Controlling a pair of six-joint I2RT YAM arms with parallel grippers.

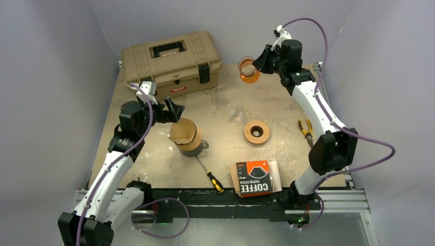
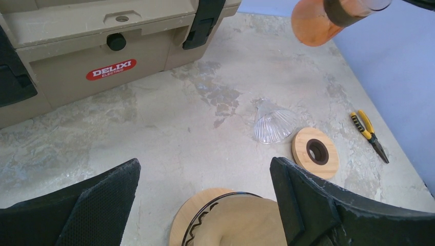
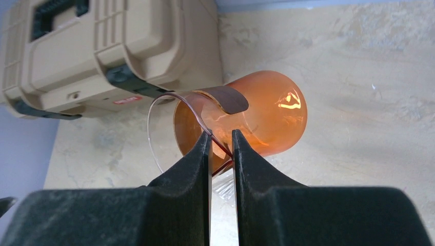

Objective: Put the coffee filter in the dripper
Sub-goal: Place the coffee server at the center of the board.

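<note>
Left gripper [image 1: 174,111] hangs with its fingers spread wide and nothing between them, right over the brown coffee filter [image 1: 183,130], which sits on a dark holder on the left-centre of the table. The clear ribbed dripper [image 2: 274,125] lies tipped on its side mid-table, just beside the wooden ring [image 1: 256,132]. At the far side, right of the toolbox [image 1: 172,61], the right gripper [image 3: 221,136] pinches the rim of an orange glass vessel [image 3: 256,113], holding it clear of the table.
</note>
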